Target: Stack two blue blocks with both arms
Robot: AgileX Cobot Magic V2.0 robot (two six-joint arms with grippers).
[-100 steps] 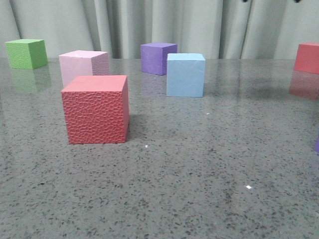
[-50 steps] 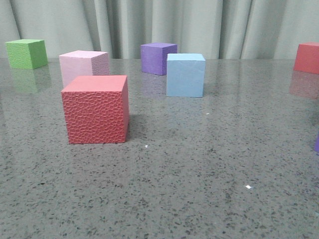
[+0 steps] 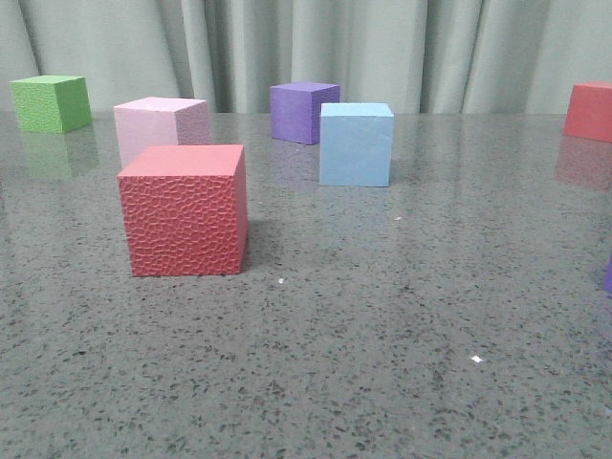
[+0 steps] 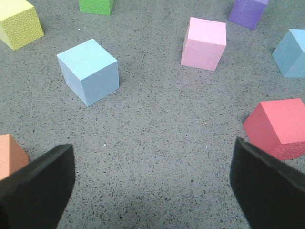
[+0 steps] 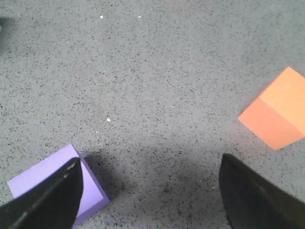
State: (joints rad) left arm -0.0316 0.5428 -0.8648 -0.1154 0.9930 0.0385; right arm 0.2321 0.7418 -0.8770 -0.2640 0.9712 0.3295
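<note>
Blocks: one blue block (image 4: 89, 70) sits alone on the table (image 4: 157, 143); the other blue block (image 3: 356, 143) stands near the purple cube (image 3: 303, 111).
Left gripper (image 4: 151, 183): spread wide, holding nothing.
Right gripper (image 5: 150, 195): spread wide, holding nothing.

Pale blue blocks (image 4: 88, 70), dimpled red cube (image 3: 184, 209), speckled grey table (image 3: 382, 335).

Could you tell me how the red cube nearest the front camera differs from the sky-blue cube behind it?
The red cube has a dimpled, pebbled surface; the sky-blue cube is smooth and matte. The red cube sits nearer the camera and to the left; the sky-blue cube stands farther back, to its right. Both rest flat on the grey speckled table, apart from each other, with no gripper touching them.
</note>
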